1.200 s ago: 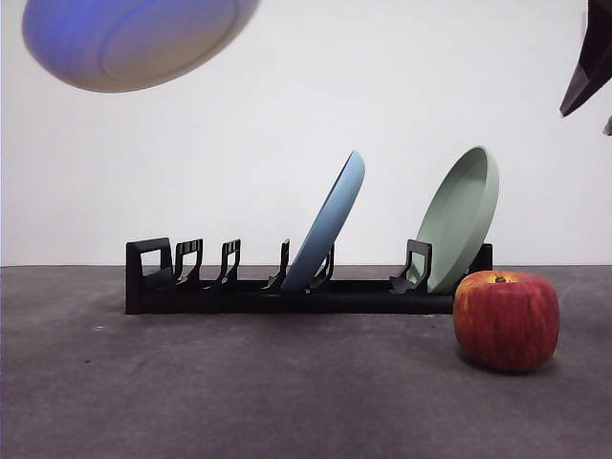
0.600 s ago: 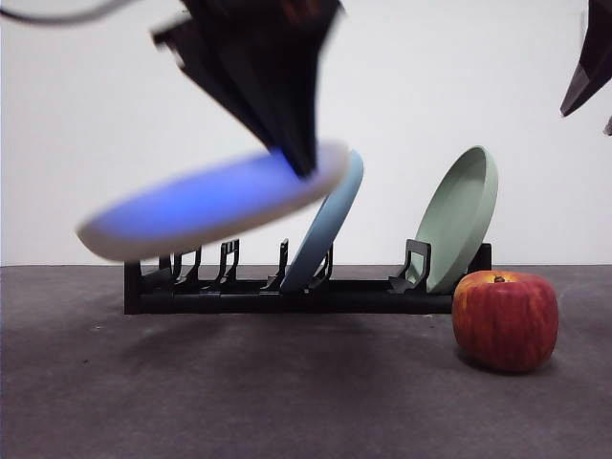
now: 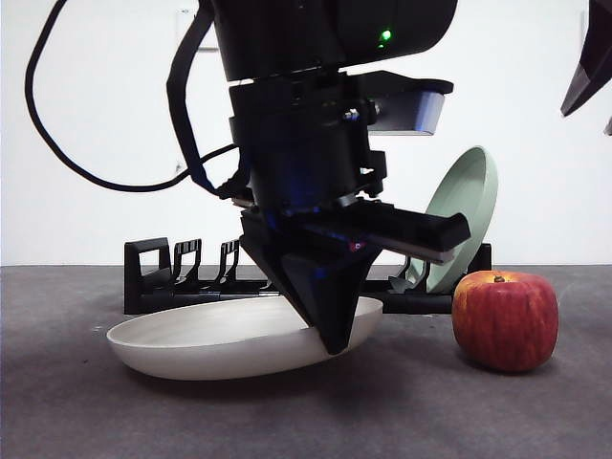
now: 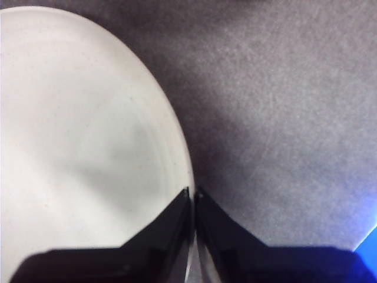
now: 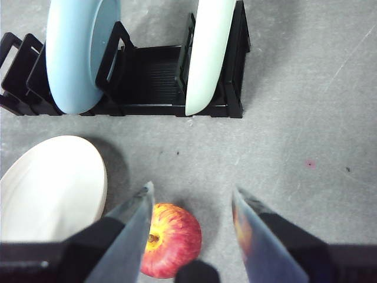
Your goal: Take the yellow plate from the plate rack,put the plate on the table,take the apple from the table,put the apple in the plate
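The yellow plate [image 3: 229,337] is cream and lies almost flat, low at the table [image 3: 306,421] in front of the plate rack [image 3: 153,277]. I cannot tell if it rests on the table. My left gripper [image 3: 335,344] comes down from above, shut on the plate's right rim. In the left wrist view its jaws [image 4: 192,193] pinch the rim of the plate [image 4: 76,147]. The red apple [image 3: 505,320] stands on the table to the right of the plate. My right gripper [image 5: 191,197] hangs open and empty high above the apple [image 5: 174,239], beside the plate [image 5: 53,188].
The rack [image 5: 150,76] holds a light blue plate [image 5: 79,53] and a pale green plate [image 5: 209,53], both upright. The green plate [image 3: 464,215] leans just behind the apple. The left arm hides the blue plate in the front view. The right gripper's tip [image 3: 593,67] shows at the top right.
The left arm has swung the cream plate down from high at the upper left to table level in front of the rack, levelling it. The apple and right gripper have not moved.
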Controlling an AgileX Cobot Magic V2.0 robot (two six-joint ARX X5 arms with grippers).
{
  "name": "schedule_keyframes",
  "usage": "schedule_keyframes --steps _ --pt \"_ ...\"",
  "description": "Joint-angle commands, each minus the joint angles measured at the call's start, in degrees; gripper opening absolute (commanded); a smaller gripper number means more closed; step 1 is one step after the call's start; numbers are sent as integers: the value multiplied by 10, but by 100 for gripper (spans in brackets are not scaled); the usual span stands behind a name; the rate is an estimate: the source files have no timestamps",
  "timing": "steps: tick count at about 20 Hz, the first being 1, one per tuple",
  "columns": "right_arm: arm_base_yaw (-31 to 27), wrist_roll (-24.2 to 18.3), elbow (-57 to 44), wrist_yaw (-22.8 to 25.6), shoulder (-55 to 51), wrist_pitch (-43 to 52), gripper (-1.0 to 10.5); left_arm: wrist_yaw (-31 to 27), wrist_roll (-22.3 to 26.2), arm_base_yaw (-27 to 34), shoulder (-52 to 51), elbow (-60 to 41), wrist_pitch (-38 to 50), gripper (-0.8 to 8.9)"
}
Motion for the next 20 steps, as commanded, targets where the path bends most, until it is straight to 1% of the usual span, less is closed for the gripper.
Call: schedule_keyframes --steps 1,2,3,5,6,7,8,9,10,12,13,14,17,20 --pt "0 1 2 -17 1 2 227 0 6 2 2 -3 1 173" --pt "2 1 2 -26 1 3 227 0 7 3 0 -2 1 271" --pt "2 -1 2 -30 1 3 228 0 7 3 -2 0 1 316" --pt "7 -2 2 -30 1 3 231 0 7 2 -17 5 -2 315" --pt "12 -3 2 -30 1 3 256 1 6 2 -29 8 -2 315" --pt "19 -8 2 -30 1 3 322 0 6 1 -45 10 1 315" --pt "28 -8 2 -30 1 3 360 -2 6 1 -68 10 1 315" --pt "36 -11 3 -30 2 3 366 -5 6 2 -90 10 1 315" --pt "50 -17 7 -29 6 2 384 -22 6 2 -130 10 0 315" --pt "70 -29 18 -26 18 -6 385 -46 6 3 -184 10 -1 315" --pt "84 -35 28 -14 29 -16 393 -62 6 3 -220 10 -1 315" --pt "102 -42 41 10 46 -28 422 -83 7 4 -260 10 -1 315" --pt "154 -62 71 80 102 -47 423 -146 16 14 -362 10 -2 315" --pt "187 -75 76 117 164 -48 423 -214 17 19 -456 10 -11 315"
